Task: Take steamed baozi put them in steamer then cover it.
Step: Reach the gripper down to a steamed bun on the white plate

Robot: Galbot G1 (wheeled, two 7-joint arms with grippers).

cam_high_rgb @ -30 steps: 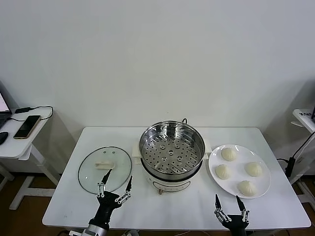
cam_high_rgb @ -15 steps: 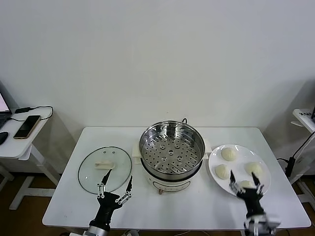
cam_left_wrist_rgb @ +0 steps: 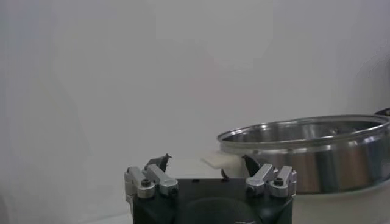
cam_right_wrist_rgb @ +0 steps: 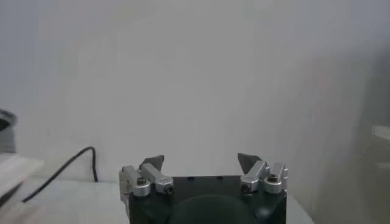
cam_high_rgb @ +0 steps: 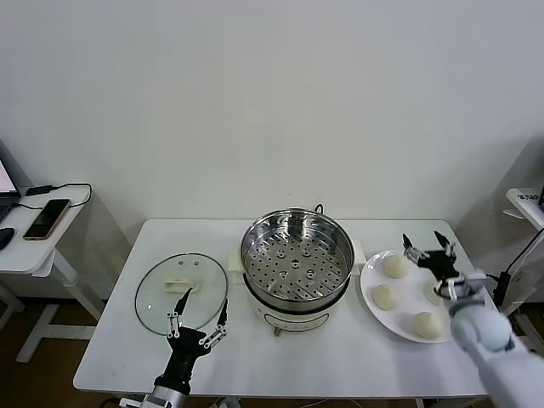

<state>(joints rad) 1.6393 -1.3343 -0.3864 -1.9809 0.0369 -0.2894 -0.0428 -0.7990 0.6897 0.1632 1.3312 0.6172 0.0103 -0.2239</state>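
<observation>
While our right gripper (cam_high_rgb: 428,246), jaws spread, hovers seemingly above the steamed baozi (cam_high_rgb: 395,266), we should centre, then descend gently.

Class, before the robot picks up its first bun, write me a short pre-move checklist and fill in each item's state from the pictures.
1. Right pincer open, nothing held: ok.
2. Right pincer over the plate, near the far bun: ok, though it looks a little past the bun rather than squarely above it.
3. Four baozi on the plate, apart from each other: ok.
4. Steamer uncovered, perforated tray bare: ok.
5. Glass lid flat on the table, off to the steamer's left: ok.
6. Left pincer open and raised at the table's near edge, away from the steamer: ok.
</observation>
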